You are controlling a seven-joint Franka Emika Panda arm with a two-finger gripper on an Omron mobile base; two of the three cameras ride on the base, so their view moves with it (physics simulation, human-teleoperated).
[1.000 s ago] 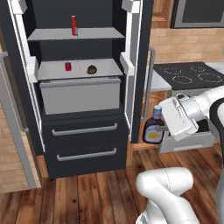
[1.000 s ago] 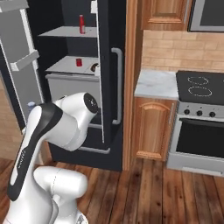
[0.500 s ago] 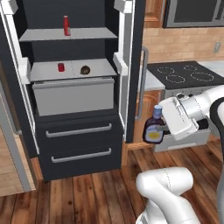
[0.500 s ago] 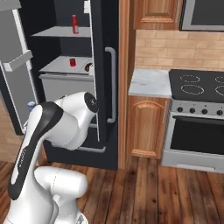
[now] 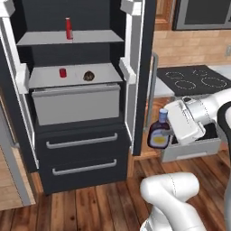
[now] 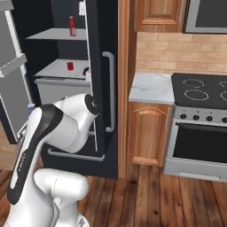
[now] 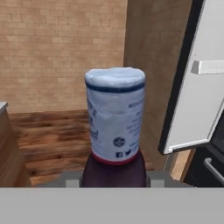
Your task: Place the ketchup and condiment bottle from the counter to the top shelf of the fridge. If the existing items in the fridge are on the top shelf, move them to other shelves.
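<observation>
Left base view: the gripper (image 5: 168, 135) holds the condiment bottle (image 5: 159, 135) upright in the air, right of the open fridge (image 5: 76, 108); a red ketchup bottle (image 5: 68, 28) stands on the top shelf (image 5: 90, 37), a red can (image 5: 62, 72) and a brown lump (image 5: 88, 76) one shelf below. Right base view: the counter (image 6: 151, 87) adjoins the stovetop (image 6: 199, 88). Hand view: the fingers (image 7: 156, 178) clamp the bottle's dark body below its label

The top shelf (image 5: 90, 38) lies bare beside the ketchup (image 5: 68, 28); fridge (image 5: 81, 149) doors stand open.
</observation>
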